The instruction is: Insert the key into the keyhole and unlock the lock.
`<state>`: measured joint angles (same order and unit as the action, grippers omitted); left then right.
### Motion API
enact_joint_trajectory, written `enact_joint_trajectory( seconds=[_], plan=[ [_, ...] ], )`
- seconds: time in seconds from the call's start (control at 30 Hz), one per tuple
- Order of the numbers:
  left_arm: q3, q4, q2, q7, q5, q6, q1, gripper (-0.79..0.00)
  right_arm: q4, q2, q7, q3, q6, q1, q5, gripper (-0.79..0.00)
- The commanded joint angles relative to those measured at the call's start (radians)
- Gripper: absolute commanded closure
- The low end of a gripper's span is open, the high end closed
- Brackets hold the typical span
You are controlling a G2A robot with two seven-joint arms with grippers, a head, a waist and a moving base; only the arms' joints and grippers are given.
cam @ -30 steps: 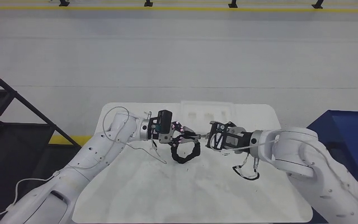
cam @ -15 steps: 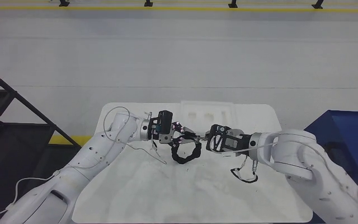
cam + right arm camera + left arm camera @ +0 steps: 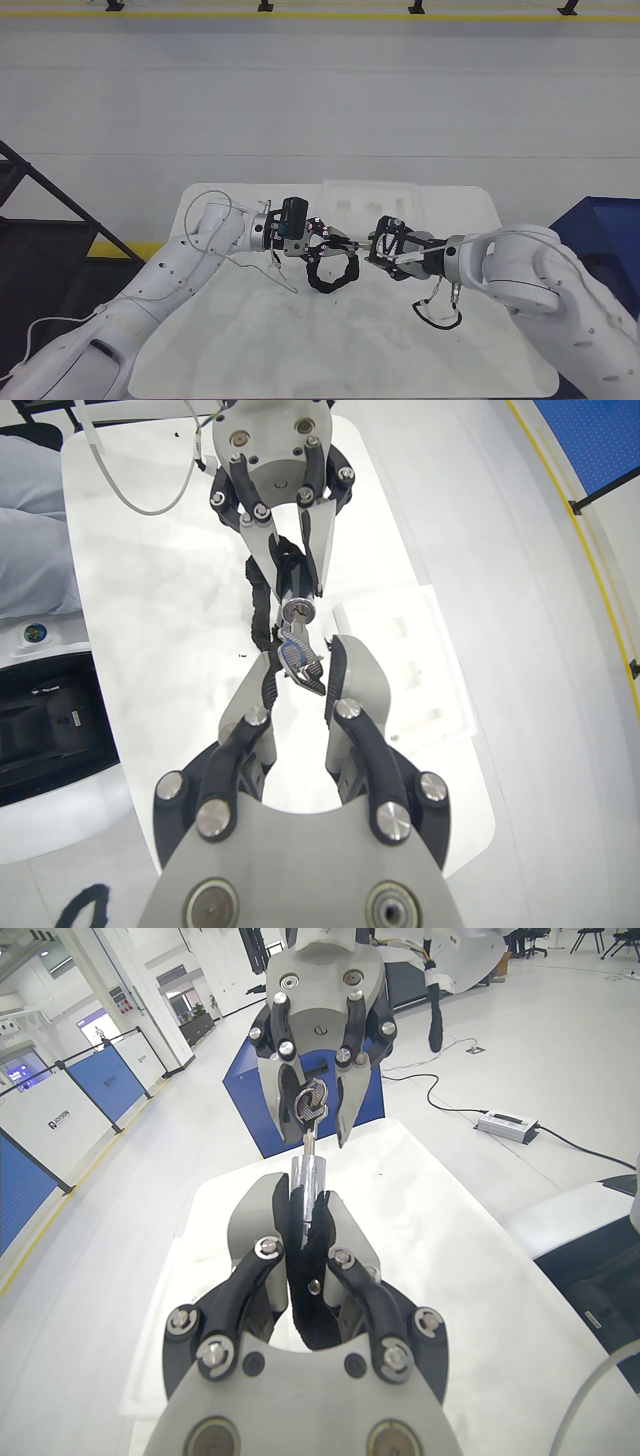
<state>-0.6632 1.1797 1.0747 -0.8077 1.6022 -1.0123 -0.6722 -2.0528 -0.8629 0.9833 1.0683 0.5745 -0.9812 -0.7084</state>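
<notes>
L fingers (image 3: 250, 1223) shut tight on stiff chrome lock (image 3: 310, 1178), R fingers (image 3: 360, 670) apart w/ 1 each side of light, prob. slippery key (image 3: 299, 656); grip its flat head.

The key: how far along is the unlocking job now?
Done: the left gripper holds the lock. In hand: the key, at the right gripper, has its blade at the keyhole; how deep it sits I cannot tell. Left: pushing it fully in and turning it.
</notes>
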Motion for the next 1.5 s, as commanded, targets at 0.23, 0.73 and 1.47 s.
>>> enact_joint_trajectory(
  seconds=[0.23,0.73,1.47],
  plan=[
    [0.007,-0.002,0.0,0.0,0.001,0.0,0.003,0.0,0.001,0.001,-0.029,0.013,0.011,0.0,0.051,-0.265],
    [0.016,-0.002,0.001,0.0,-0.003,0.0,0.01,0.0,0.033,-0.002,-0.035,0.03,-0.122,-0.012,0.168,0.0],
    [0.009,-0.011,0.0,0.007,0.037,0.014,0.004,0.0,0.074,-0.012,0.013,0.028,-0.237,-0.001,0.309,-0.785]
  ],
)
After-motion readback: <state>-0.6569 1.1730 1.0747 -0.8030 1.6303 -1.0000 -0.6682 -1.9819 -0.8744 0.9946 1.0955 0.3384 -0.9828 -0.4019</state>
